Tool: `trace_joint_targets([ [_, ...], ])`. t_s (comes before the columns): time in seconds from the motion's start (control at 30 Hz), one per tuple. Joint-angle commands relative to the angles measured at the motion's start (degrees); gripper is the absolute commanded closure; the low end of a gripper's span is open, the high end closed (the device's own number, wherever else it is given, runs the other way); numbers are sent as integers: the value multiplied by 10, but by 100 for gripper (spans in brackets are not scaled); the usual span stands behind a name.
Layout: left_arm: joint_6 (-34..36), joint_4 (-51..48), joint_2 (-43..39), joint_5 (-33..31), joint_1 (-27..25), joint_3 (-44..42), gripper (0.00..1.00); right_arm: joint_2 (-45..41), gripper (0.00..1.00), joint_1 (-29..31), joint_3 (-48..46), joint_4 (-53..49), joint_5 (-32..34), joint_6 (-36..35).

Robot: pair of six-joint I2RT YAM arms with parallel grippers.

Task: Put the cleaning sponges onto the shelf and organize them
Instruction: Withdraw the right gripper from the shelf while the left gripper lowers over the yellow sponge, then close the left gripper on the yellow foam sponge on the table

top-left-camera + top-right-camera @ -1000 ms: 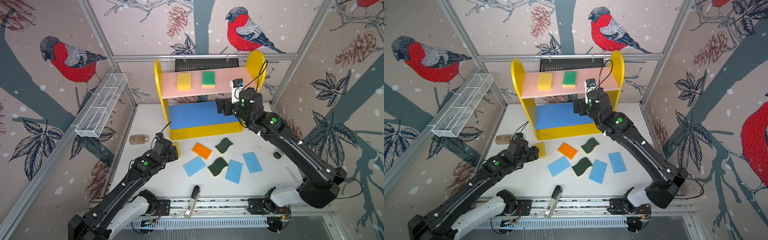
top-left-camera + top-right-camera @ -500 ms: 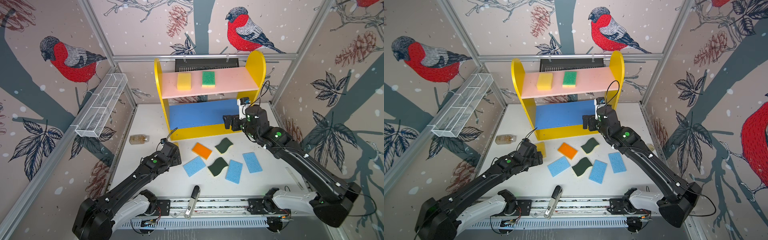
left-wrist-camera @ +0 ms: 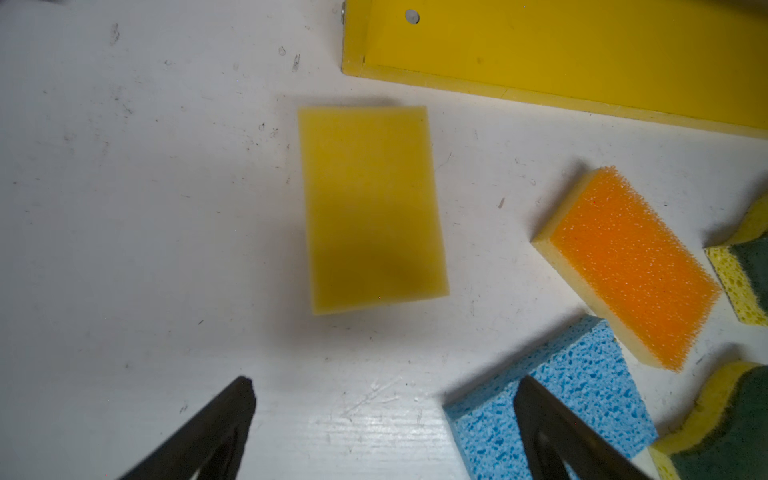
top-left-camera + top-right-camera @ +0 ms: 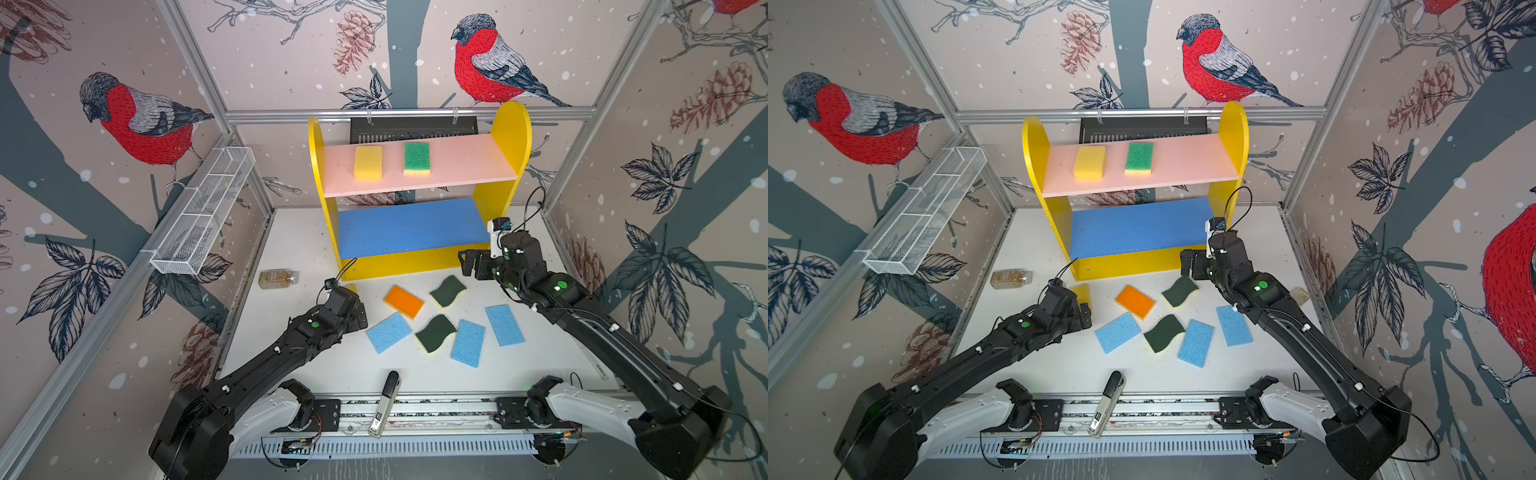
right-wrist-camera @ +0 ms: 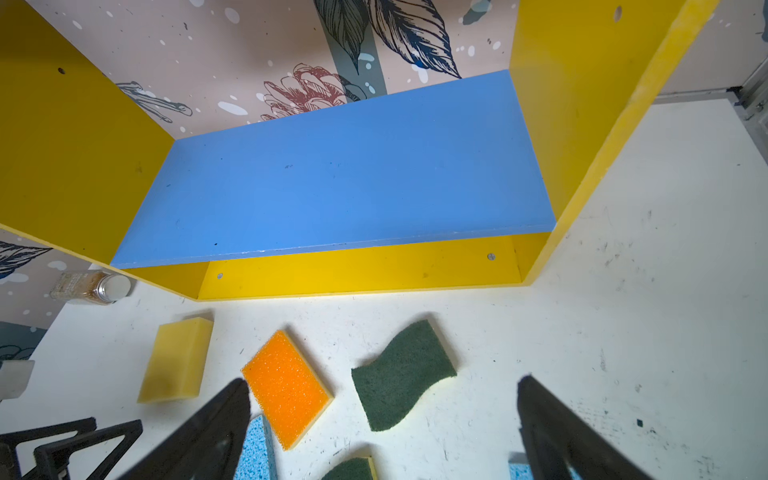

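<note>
The shelf [image 4: 513, 124] stands at the back, and its pink upper board carries a yellow sponge [image 4: 368, 163] and a green-topped sponge [image 4: 417, 158]. Its blue lower board [image 5: 345, 178] is bare. On the table lie a yellow block [image 3: 372, 208], an orange-topped sponge [image 4: 403, 301], two dark green wavy sponges [image 4: 448, 291] [image 4: 436, 332] and three light blue ones [image 4: 388, 332] [image 4: 468, 343] [image 4: 504, 325]. My left gripper [image 3: 384, 386] hangs open just short of the yellow block and holds nothing. My right gripper [image 5: 384, 380] is open and empty, above the nearer wavy sponge by the shelf's base.
A brownish bottle [image 4: 277, 278] lies left of the shelf. A white wire mesh basket [image 4: 203, 212] hangs on the left wall. A black-and-white handheld tool [image 4: 385, 401] rests on the front rail. A small flat item [image 4: 1300, 294] lies near the right wall.
My right gripper has dropped from the pink board's right end to the front of the shelf's base. My left gripper's jaws have spread wider and it has sunk closer to the table.
</note>
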Motion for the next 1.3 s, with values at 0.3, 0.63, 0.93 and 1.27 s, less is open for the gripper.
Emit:
trace_joint_targets([
  [0.3, -29, -16, 127, -31, 0, 55, 4, -7, 0, -41, -20, 29, -37, -3],
  [0.63, -34, -9, 188, -39, 1, 76, 5, -4, 0, -72, -37, 39, -58, -11],
  [0.93, -35, 7, 221, -55, 1, 81, 9, -1, 0, -88, -48, 46, -76, -13],
  [1.27, -30, 28, 250, -64, 5, 88, 12, -1, 0, -101, -53, 49, -81, -18],
])
